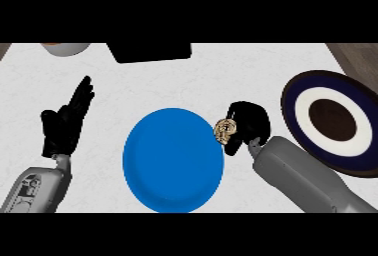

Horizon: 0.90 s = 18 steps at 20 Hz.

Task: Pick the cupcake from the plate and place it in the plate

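Carrying the cupcake (225, 129), the right hand (249, 120) sits just right of frame centre, fingers curled round it w/ the brown-and-cream top showing at the hand's left side. Cupcake is at the right rim of the blue plate (166, 165), approx over its edge; how high above it I can't tell. Further right, the dark blue-and-white ringed plate (314, 97) has nothing on it; prob. the pick is done & this is the transfer leg. Next move calls for going right toward the ringed plate, lowering, then uncurling the fingers w/o tipping the cake. Left hand (65, 127) rests at mid left, fingers straight & up, well apart from both plates on the white counter (221, 75)
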Each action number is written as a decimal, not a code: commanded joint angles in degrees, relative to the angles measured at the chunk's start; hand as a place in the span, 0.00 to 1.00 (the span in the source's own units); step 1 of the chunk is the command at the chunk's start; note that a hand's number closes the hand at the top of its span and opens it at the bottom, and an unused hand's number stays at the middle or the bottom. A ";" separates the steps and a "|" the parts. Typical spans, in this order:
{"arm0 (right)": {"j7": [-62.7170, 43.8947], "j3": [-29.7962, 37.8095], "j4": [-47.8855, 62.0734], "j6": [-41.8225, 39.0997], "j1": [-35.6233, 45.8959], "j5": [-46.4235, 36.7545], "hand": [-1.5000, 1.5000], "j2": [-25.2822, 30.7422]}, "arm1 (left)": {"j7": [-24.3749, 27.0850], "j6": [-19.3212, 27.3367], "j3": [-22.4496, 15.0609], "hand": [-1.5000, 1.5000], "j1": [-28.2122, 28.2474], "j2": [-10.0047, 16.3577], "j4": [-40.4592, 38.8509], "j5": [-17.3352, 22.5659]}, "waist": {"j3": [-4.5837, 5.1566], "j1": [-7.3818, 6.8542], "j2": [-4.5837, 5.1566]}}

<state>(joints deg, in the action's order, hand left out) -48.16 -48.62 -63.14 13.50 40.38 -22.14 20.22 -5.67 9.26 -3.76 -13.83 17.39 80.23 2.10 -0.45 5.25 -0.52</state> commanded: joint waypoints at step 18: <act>66.70 32.55 -3.73 -9.56 -13.50 32.45 1.00 38.59 | 1.80 1.15 2.22 0.50 4.43 0.23 2.08 0.94 | -0.53 2.47 0.37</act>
<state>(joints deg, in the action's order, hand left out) 7.37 -21.46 -68.65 10.71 29.96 2.38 55.12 -4.25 10.26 -0.90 -9.31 18.44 81.59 3.13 -1.06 8.65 -0.68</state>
